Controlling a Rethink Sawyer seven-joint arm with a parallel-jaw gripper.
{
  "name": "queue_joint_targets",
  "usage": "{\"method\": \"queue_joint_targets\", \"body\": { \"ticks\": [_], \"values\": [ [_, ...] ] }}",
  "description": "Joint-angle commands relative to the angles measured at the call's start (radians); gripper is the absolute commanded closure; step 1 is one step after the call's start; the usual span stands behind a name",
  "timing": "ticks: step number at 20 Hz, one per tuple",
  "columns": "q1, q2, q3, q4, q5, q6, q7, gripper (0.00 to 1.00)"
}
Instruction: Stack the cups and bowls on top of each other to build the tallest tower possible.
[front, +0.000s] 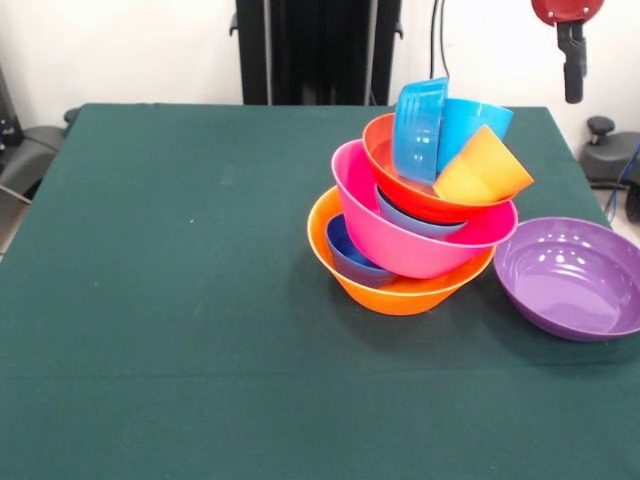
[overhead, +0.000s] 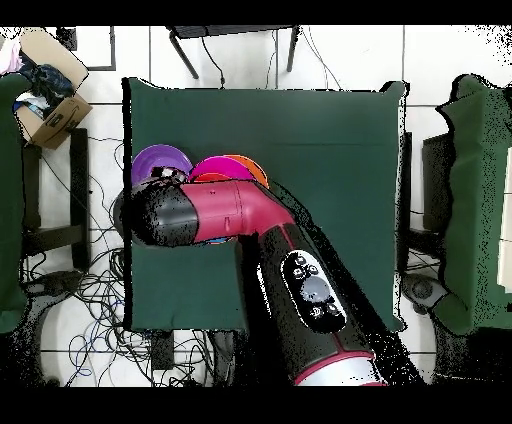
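The tower stands right of the table's middle and leans right. Its base is the large orange bowl (front: 400, 292), with the small dark blue bowl (front: 350, 256) inside. Above sit the large pink bowl (front: 415, 243), the shallow light blue bowl (front: 425, 223) and the red-orange bowl (front: 410, 188). That top bowl holds a blue piece on its side (front: 420, 125), a light blue cup (front: 472, 122) and a tilted yellow-orange cup (front: 483, 168). The purple bowl (front: 572, 278) lies alone on the table to the right. My gripper (front: 572, 75) hangs high above the purple bowl, clear of everything.
In the overhead view my arm (overhead: 215, 212) covers most of the tower; only the purple bowl (overhead: 160, 160) and pink and orange rims (overhead: 228, 163) show. A cardboard box (overhead: 50, 100) sits off the table. The green table (front: 180, 280) spreads left of the tower.
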Motion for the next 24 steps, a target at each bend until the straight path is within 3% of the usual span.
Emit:
{"method": "queue_joint_targets", "body": {
  "ticks": [1, 4, 11, 24],
  "values": [
    [0.118, 0.047, -0.088, -0.205, -0.213, 0.415, 0.02, 0.0],
    [0.112, 0.053, -0.078, -0.189, -0.212, 0.402, 0.022, 0.0],
    [0.147, 0.187, -0.072, -0.256, -0.298, 0.324, 0.076, 0.0],
    [0.179, 0.383, -0.077, -0.407, -0.39, 0.215, 0.091, 0.0]
  ]
}}
